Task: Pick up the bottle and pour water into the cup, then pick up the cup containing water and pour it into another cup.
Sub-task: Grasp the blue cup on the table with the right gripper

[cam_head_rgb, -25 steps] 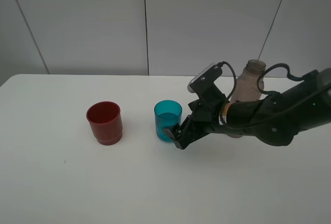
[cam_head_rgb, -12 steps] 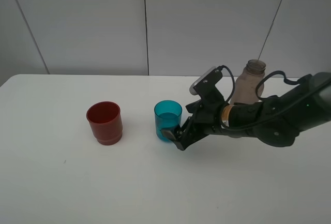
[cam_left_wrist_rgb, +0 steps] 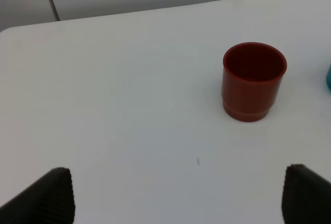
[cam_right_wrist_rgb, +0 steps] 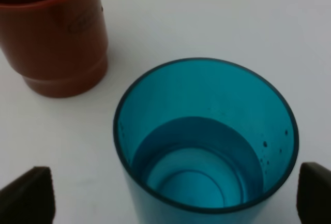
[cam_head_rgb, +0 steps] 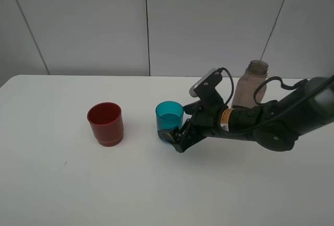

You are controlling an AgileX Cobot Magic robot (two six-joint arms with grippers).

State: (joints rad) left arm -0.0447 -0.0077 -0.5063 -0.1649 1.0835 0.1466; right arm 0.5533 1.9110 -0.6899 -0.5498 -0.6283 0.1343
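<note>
The teal cup stands upright mid-table with water in it; the right wrist view looks down into it. My right gripper is open, its fingers either side of the cup's lower part, not closed on it. The dark red cup stands empty to the left, and also shows in the left wrist view and the right wrist view. The smoky bottle stands upright behind my right arm, partly hidden. My left gripper is open and empty above the table, short of the red cup.
The white table runs back to a grey panelled wall. My right arm lies low across the table's right side, in front of the bottle.
My right arm has dropped lower and slid slightly left, bringing its fingers closer around the teal cup's base. The cups and the bottle have not moved.
</note>
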